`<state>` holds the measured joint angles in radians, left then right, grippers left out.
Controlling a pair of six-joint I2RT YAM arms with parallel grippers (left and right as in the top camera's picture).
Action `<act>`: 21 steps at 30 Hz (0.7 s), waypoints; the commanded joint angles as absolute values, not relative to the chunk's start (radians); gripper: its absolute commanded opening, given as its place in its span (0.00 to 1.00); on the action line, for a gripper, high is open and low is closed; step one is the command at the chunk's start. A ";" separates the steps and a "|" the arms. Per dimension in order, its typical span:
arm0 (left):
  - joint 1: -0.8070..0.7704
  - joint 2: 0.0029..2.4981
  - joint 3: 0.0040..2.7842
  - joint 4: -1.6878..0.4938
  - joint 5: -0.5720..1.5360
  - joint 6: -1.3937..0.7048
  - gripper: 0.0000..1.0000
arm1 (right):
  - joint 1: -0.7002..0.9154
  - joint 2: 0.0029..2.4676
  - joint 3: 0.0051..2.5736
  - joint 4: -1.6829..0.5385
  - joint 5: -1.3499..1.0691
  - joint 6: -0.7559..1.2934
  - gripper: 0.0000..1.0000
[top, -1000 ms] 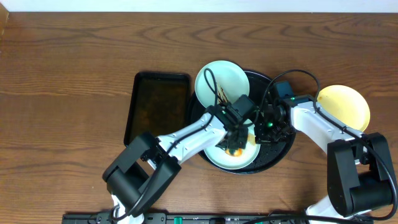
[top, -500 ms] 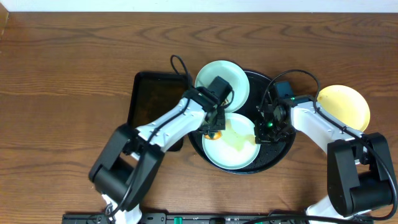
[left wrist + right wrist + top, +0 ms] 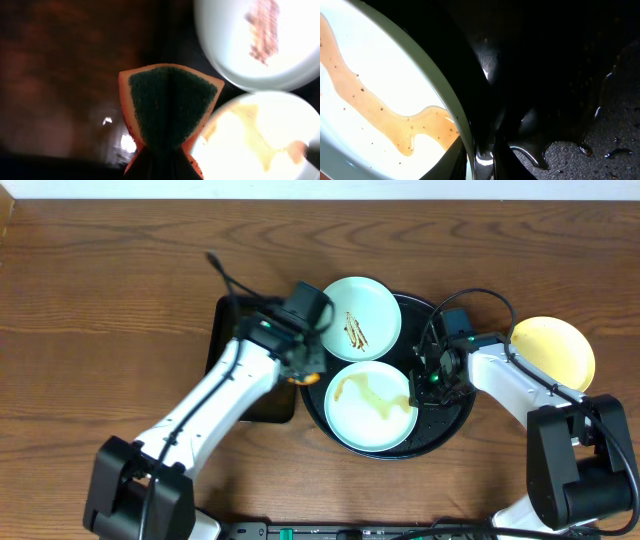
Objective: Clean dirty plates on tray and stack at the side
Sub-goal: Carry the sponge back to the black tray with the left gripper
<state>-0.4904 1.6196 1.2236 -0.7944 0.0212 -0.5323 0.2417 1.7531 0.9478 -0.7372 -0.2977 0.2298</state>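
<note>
Plates number three: two mint ones inside the round tray [image 3: 455, 423] and one yellow plate [image 3: 552, 352] on the table [image 3: 120, 270], well out to the right of the right claw [image 3: 422, 392]. The near mint plate [image 3: 372, 418] lies between the two claws. Its right rim meets the right claw, and its far-left rim is just beside the left claw [image 3: 305, 370]. The far mint plate [image 3: 368, 305] lies just right of the left claw and a little beyond it. The two mint rims are close; whether they touch I cannot tell.

The left claw is clamped on a sponge [image 3: 170, 107], pinched at one end so the green face fans out with an orange edge. It hangs by the seam between the round tray and the oblong tray [image 3: 240, 340]. The right claw stands narrow, and in the wrist view it has a jaw on each side of the near mint plate's rim. Whether it pinches the rim or has a little slack I cannot tell.

All three plates lie flat, hollow side up, and being round they have no long axis. The near one's tan smear [image 3: 375, 392] runs in a crooked band from its left side toward the right claw. The far one's brown streaks [image 3: 357, 330] slant from far-left to near-right.
</note>
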 commanded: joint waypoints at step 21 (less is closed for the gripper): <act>-0.258 1.613 1.226 -0.826 -0.012 -0.529 0.08 | 0.287 1.508 0.938 -0.733 0.013 0.226 0.01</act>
<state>-0.2607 1.6196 1.2236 -0.8207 -0.0036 -0.5262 0.2821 1.6226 0.9333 -0.7357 -0.1417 0.2268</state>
